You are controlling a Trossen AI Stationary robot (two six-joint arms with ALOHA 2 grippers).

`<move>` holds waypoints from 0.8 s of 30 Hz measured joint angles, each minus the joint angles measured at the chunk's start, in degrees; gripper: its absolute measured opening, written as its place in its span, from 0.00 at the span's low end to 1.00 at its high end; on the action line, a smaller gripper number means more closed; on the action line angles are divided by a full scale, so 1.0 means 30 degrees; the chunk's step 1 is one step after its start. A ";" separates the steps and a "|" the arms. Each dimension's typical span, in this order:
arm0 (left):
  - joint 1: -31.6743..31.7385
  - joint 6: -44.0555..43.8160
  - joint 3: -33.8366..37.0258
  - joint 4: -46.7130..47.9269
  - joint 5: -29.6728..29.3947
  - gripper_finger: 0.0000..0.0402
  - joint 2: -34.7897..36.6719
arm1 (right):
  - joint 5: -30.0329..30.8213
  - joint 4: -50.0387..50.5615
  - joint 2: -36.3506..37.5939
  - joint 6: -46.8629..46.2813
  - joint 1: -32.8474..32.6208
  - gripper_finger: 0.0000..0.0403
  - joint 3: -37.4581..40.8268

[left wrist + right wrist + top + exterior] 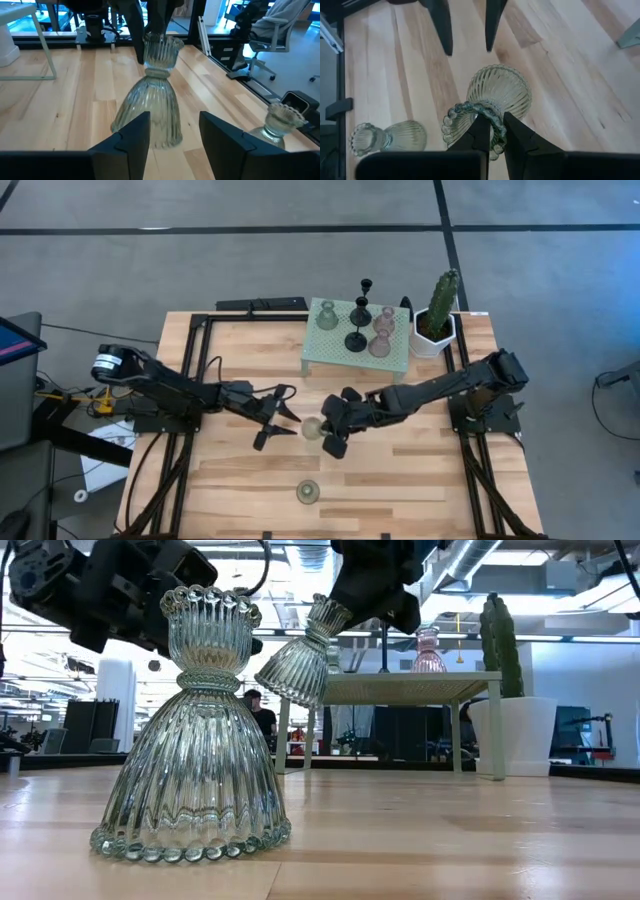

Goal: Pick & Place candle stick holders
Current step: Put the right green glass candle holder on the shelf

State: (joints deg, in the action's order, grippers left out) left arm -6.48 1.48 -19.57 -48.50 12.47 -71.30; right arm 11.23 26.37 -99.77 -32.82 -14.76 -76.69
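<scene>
High view puts both arms meeting near the middle of the worktop, with one pale green holder (312, 427) between them. The right end effector (331, 430) is clamped on this holder's beaded rim, as the right wrist view shows, its fingers pinching the cup edge (487, 120). From the low view the piece hangs tilted and clear of the wood (300, 655). The left end effector (272, 420) sits just beside it with fingers spread and nothing between them (167, 132); it looks like a handover, the left coming in open to take the holder.

By my reading the step in hand is passing this holder from the right end effector to the left; on the mint stand (322, 355) at the far edge of the worktop, one green holder (326, 316), two pinkish ones (382, 332) and two black thin-stemmed ones (360, 315) already stand. The next move calls for the left end effector to close on the holder before the right lets go; the rim pinch is slight, so slipping is a risk.

Another green holder (307, 492) stands near the front edge, still to be collected. A cactus in a white pot (437, 315) stands just beside the stand toward the far right corner, close to the right arm's likely path, and the thin black stems would topple easily.
</scene>
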 joint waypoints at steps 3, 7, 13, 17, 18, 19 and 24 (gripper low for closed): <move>0.0000 0.0415 -0.0545 0.0009 -0.0007 0.44 -0.0423 | -0.0275 -0.0108 0.0000 0.0156 0.0100 0.04 -0.0007; 0.0004 0.0486 -0.1354 0.0002 0.0004 0.50 -0.1072 | -0.0308 -0.0222 0.0000 0.0369 0.0100 0.04 -0.0015; 0.0000 0.0480 -0.2387 0.0003 0.0299 0.62 -0.2324 | -0.0301 -0.0341 0.0000 0.0495 0.0100 0.04 -0.0022; 0.0005 0.0281 -0.2992 0.0011 0.0294 0.69 -0.2656 | -0.0341 -0.0352 0.0007 0.0495 0.0085 0.04 -0.0029; 0.0000 0.0018 -0.3165 0.0025 0.0294 0.70 -0.2655 | -0.0394 -0.0372 0.0007 0.0495 0.0092 0.04 -0.0029; 0.0000 -0.0282 -0.3356 0.0078 0.0306 0.70 -0.2649 | -0.0443 -0.0371 0.0007 0.0489 0.0091 0.04 -0.0029; 0.0007 -0.0448 -0.4309 0.2197 0.0291 0.68 -0.2663 | -0.0673 -0.0380 0.0007 0.0488 0.0092 0.04 -0.0029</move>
State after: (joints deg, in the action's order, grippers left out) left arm -6.46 0.14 -32.50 -41.90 13.34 -79.29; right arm 9.21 25.23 -99.74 -31.35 -14.48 -76.77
